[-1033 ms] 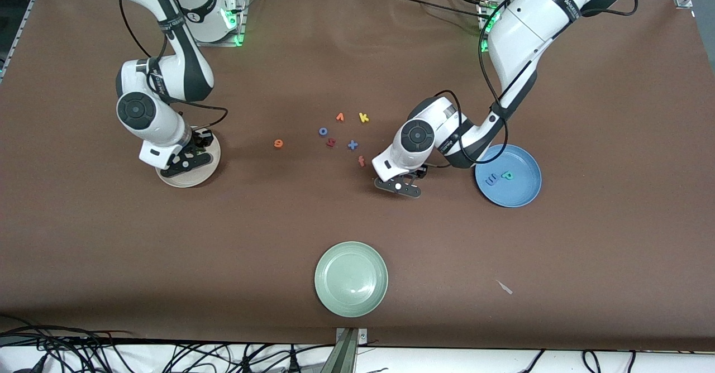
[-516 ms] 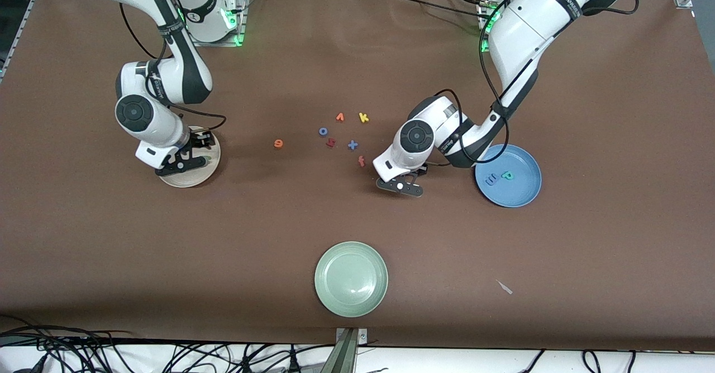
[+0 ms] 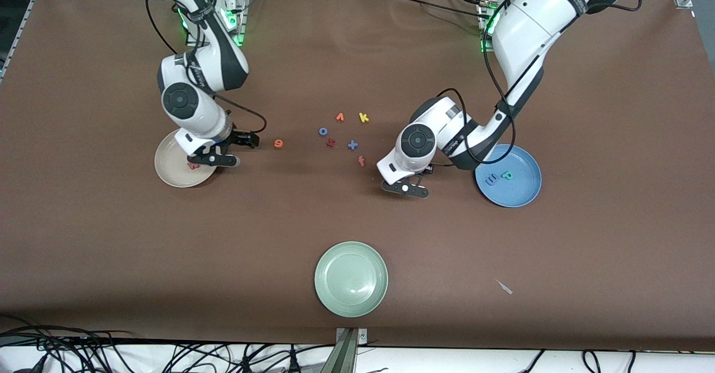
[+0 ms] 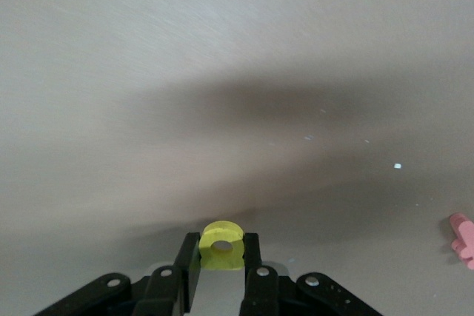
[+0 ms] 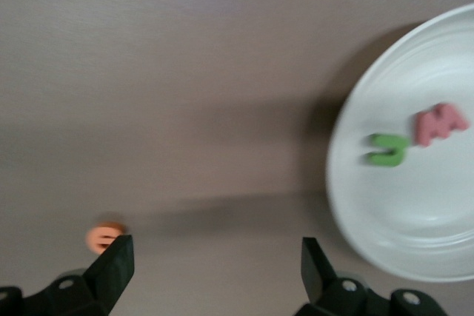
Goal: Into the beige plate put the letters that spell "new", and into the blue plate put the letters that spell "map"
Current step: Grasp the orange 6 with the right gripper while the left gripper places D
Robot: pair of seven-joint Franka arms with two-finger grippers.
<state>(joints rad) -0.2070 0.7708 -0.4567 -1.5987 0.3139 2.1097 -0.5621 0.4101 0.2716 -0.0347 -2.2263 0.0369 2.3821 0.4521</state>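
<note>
My left gripper is shut on the yellow a, low over the table between the red f and the blue plate. In that plate lie the periwinkle m and the teal p. The beige plate holds the pink-red w and the green n. My right gripper is open and holds nothing, over the table just beside the beige plate's rim. The orange e lies on the table close to one of its fingertips.
Loose letters lie mid-table: an orange v, yellow k, blue o, a red letter and blue x. A pale green plate sits near the front edge, and a small white scrap lies toward the left arm's end.
The right gripper opened, left the n in the beige plate and swung off it toward the orange e. The left gripper shut on the yellow a.
</note>
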